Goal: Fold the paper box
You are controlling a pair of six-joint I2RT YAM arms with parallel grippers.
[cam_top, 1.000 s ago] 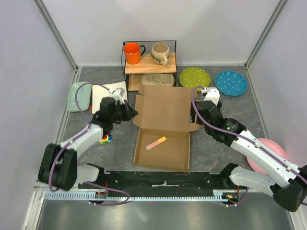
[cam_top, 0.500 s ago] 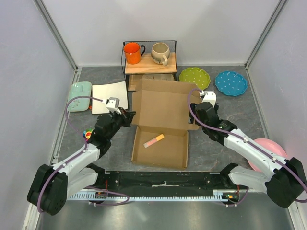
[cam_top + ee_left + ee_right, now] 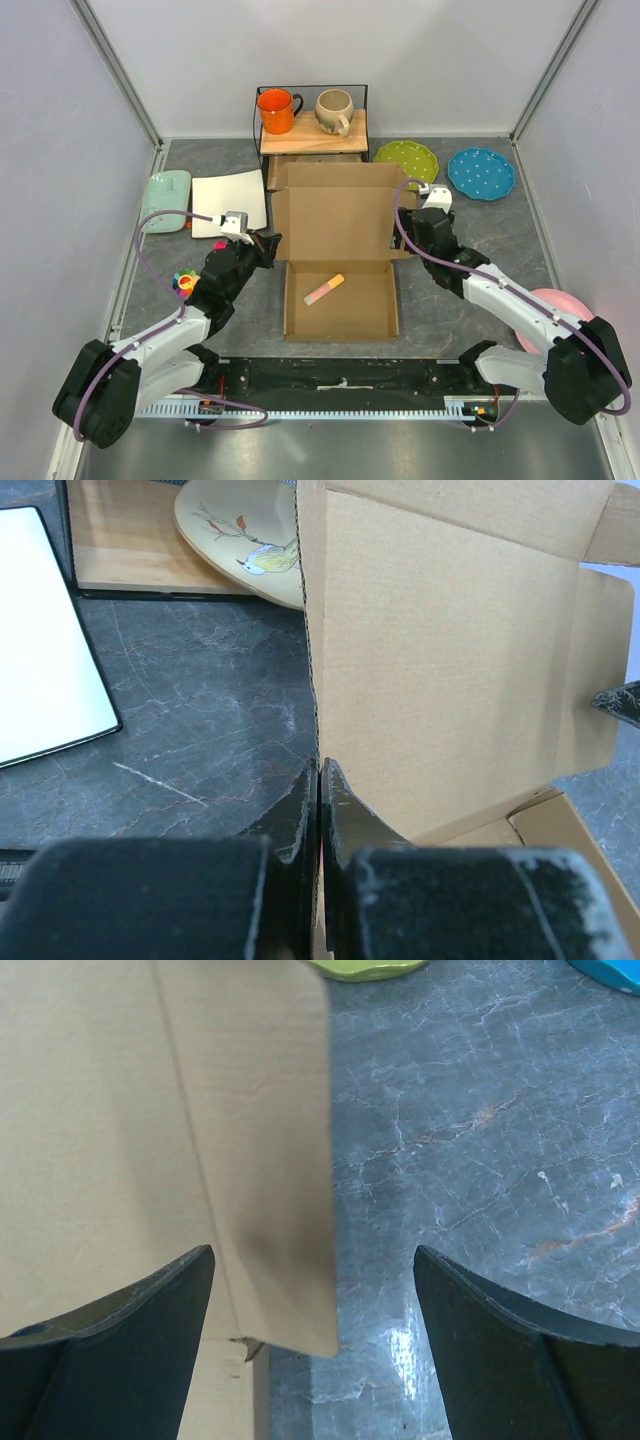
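The brown cardboard paper box (image 3: 338, 250) lies in the middle of the table, its tray toward me and its lid (image 3: 335, 210) raised behind it. A pink and orange marker (image 3: 324, 290) lies in the tray. My left gripper (image 3: 268, 245) is shut on the lid's left edge; in the left wrist view the cardboard (image 3: 440, 660) runs up from between the closed fingers (image 3: 345, 810). My right gripper (image 3: 410, 232) is open around the lid's right side flap (image 3: 260, 1160), one finger over the cardboard, the other over bare table.
A black rack (image 3: 312, 130) behind the box holds an orange mug (image 3: 274, 110), a beige mug (image 3: 334, 110) and a bird plate (image 3: 240, 530). A white square plate (image 3: 230, 203), mint dish (image 3: 165, 200), green plate (image 3: 405, 160), blue plate (image 3: 481, 172) and pink plate (image 3: 565, 310) surround it.
The lid was already raised and is still raised. The left gripper rose a little and the right one came down, and the box tray shifted slightly right and squared up.
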